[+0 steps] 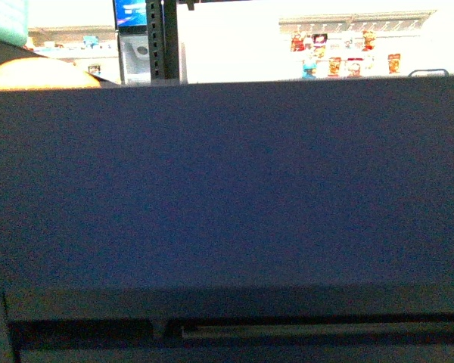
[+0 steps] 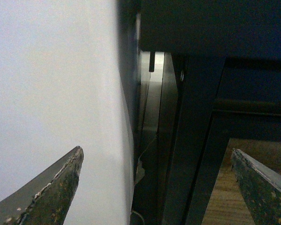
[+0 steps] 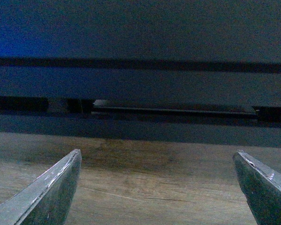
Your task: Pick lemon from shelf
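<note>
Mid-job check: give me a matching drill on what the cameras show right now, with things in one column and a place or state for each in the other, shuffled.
Things:
1. left gripper
2. right gripper
3. orange-yellow fruit
4. dark shelf panel

Place or state:
a. fills most of the front view
b. open, white surface alongside
c. upper left of the front view, peeking over the panel's top edge
d. open, facing a wood-look board

Pairs: 1-b, 2-d, 3-c, 4-a

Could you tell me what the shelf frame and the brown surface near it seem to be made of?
The shelf frame looks like dark matte painted metal: flat, straight-edged rails. The brown surface looks like wood or wood-print laminate, judging by grain streaks.
</note>
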Available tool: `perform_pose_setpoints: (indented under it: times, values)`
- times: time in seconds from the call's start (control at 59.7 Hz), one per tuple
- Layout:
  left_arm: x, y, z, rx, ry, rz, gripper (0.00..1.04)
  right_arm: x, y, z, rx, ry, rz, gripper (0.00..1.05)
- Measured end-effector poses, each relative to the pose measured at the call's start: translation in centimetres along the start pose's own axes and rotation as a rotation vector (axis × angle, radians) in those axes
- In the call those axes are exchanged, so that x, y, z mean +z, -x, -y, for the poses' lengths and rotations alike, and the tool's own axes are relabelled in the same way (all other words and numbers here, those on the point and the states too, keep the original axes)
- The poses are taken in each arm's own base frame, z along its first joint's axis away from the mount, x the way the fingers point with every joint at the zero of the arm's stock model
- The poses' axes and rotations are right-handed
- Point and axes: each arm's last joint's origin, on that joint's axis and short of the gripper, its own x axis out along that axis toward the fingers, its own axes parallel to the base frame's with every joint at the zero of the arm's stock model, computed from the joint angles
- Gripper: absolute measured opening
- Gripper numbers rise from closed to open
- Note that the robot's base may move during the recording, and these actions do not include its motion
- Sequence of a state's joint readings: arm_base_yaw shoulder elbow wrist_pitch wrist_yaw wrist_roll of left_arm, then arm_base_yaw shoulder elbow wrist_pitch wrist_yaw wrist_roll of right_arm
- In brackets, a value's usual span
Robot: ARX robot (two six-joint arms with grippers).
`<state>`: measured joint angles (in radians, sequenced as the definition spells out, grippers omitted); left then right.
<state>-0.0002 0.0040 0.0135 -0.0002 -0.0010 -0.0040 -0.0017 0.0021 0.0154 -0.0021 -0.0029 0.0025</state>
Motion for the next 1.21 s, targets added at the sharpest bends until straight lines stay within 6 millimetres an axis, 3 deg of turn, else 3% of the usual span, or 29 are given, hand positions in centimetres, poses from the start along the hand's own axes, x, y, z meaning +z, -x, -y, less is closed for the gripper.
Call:
perform_pose_setpoints:
  times: [1.206]
  values:
    - [0.00,0.00,0.00,-0.001,0.000,0.000,0.97,0.00,0.00,0.00,0.000,0.000,0.000,0.97]
